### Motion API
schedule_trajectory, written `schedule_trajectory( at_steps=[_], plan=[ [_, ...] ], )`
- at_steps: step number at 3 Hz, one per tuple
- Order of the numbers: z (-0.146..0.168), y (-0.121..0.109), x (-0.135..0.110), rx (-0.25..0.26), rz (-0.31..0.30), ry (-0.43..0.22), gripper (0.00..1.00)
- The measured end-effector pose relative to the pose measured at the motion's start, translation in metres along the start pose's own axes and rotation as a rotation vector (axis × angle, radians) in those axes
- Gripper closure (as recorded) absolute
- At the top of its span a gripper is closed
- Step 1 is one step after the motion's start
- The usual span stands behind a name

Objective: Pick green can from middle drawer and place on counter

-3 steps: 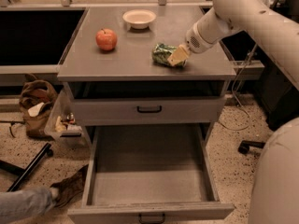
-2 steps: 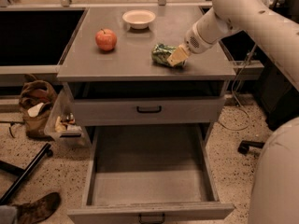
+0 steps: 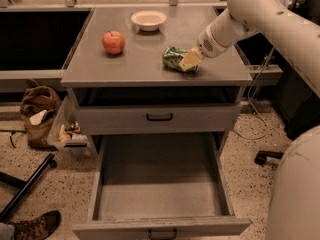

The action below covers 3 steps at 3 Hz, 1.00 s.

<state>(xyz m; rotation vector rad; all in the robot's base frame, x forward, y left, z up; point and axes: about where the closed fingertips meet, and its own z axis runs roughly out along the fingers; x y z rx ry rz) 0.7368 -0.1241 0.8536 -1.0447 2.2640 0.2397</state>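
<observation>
The green can [image 3: 173, 57] lies on the counter [image 3: 135, 66], to the right of its middle and near the front edge. My gripper [image 3: 189, 60] is at the can's right end, touching it from the right, on the white arm that comes in from the upper right. The middle drawer [image 3: 160, 186] is pulled far out below the cabinet and shows only its plain grey floor and low walls.
A red apple [image 3: 113, 42] and a pale bowl [image 3: 148, 19] stand on the counter's left and back. A shut drawer front with a black handle [image 3: 159, 117] sits above the open drawer. A brown bag [image 3: 37, 115], a black bar [image 3: 25, 186] and a shoe [image 3: 36, 224] are on the floor at the left.
The gripper and the can have not moved. The person's leg at the lower left has drawn back, leaving only the shoe in view.
</observation>
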Motion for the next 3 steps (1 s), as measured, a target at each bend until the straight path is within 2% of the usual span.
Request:
schedule_trajectory(
  at_steps=[1, 2, 3],
  plan=[
    [0.0000, 0.0000, 0.0000, 0.000, 0.000, 0.000, 0.11],
    [0.0001, 0.0001, 0.0000, 0.000, 0.000, 0.000, 0.00],
    [0.0001, 0.0001, 0.0000, 0.000, 0.000, 0.000, 0.00]
  ],
)
